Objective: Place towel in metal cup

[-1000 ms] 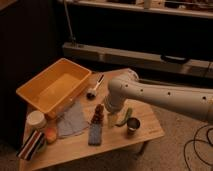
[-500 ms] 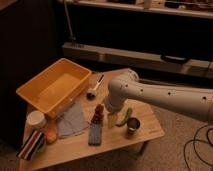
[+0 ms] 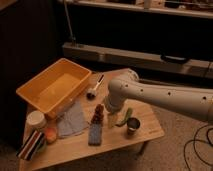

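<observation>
L: yellow tub on table | towel lies flat on table by tub's near corner, blue block just R of it | pincer apart, empty, low over table btw block & cup | metal cup upright, R side of table

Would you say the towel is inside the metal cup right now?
No, the towel lies flat on the table, apart from the metal cup, and the gripper hangs low between them.
</observation>
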Controlling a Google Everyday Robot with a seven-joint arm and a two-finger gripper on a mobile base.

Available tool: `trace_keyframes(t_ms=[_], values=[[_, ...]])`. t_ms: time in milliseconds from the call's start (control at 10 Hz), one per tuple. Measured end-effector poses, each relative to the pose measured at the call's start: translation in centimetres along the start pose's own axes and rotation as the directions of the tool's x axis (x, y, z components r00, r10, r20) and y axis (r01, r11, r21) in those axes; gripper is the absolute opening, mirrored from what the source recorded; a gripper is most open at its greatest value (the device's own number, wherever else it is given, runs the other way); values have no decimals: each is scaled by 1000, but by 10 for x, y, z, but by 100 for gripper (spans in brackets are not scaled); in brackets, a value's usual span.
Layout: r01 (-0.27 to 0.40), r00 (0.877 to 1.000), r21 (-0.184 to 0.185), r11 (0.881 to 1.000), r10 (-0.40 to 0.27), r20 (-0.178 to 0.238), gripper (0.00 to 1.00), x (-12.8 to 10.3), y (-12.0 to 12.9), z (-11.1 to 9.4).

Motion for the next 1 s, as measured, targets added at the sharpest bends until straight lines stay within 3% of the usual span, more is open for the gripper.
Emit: trace_keyframes(t_ms=[700,1000], values=[[2,1000,-1,1000,-2,1,80,0,-1,-1],[10,999,26,1000,-11,41,80,-29,-24,-18]])
